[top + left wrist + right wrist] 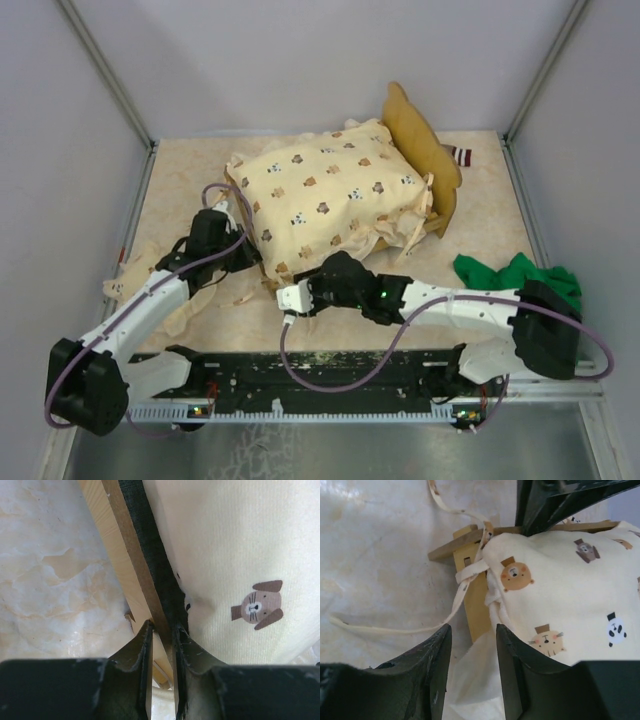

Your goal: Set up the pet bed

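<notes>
The pet bed stands mid-table, its wavy wood headboard at the far right. A cream animal-print quilt covers its top. My left gripper is at the bed's left side. In the left wrist view it is shut on the light-wood side rail and the dark grey fabric edge, with the quilt to the right. My right gripper is at the bed's near corner. In the right wrist view it is open, just short of a wood leg and loose quilt cloth.
A green cloth lies at the right, beside my right arm. Cream cloth with ties lies on the table under my left arm. A thin cream tie trails from the bed corner. A small striped item lies behind the headboard.
</notes>
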`<state>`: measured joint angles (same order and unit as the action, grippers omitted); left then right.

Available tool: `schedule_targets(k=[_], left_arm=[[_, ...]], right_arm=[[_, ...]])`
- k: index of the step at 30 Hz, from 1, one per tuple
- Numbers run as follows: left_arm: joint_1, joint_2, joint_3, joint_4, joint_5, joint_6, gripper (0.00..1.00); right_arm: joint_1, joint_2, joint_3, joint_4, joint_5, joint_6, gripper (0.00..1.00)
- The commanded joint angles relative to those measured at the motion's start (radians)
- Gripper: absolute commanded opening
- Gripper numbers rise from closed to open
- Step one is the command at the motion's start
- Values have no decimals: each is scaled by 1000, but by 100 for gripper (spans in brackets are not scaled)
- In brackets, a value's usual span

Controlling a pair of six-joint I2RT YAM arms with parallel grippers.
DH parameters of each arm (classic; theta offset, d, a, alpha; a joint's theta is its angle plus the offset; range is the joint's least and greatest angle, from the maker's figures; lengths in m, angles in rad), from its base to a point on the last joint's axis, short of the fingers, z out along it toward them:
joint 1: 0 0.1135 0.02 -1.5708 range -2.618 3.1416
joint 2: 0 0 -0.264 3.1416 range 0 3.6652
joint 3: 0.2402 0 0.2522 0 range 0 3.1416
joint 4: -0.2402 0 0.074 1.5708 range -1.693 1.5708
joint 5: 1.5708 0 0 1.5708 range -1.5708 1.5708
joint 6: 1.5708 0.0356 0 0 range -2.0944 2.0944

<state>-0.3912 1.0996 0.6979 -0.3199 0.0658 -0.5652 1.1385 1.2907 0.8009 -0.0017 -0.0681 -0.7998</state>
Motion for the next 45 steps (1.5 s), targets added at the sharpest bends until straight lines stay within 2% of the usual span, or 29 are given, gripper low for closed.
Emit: schedule_targets(k=[1, 8, 15, 17, 18, 19, 21, 26, 29, 33, 38, 40, 42, 45], left_arm=[[16, -18, 8, -1, 92, 26, 17], [29, -11, 2, 2, 141, 30, 17], [35, 22, -5, 5, 185, 32, 18], [35, 30, -2, 7, 196, 30, 18], [36, 33, -2, 7, 201, 30, 18], [37, 37, 1, 8, 202, 31, 18], [41, 45, 5, 6, 196, 34, 18], [56, 61, 10, 10, 175, 37, 17], [59, 75, 8, 15, 165, 39, 17], [64, 97, 8, 15, 147, 53, 16], [69, 113, 8, 13, 130, 62, 15], [72, 113, 8, 17, 125, 67, 15], [76, 115, 9, 19, 121, 72, 15], [83, 119, 13, 18, 122, 75, 15]], right_arm=[[20, 69, 50, 76, 72, -222, 41], [22, 167, 52, 197, 151, -311, 38], [21, 225, 37, 238, 224, -334, 37], [22, 234, 33, 263, 244, -334, 26], [23, 232, 32, 265, 244, -331, 11], [23, 228, 35, 267, 250, -325, 1], [21, 213, 65, 217, 248, -291, 0], [19, 131, 122, 64, 152, -97, 0], [10, 109, 176, -15, 108, 117, 0], [-8, 72, 184, -34, 41, 297, 0], [-39, 71, 268, -151, -91, 496, 0], [-60, 71, 287, -163, -142, 590, 0], [-101, 81, 301, -157, -204, 767, 0], [-175, 70, 241, -5, -332, 1032, 0]])
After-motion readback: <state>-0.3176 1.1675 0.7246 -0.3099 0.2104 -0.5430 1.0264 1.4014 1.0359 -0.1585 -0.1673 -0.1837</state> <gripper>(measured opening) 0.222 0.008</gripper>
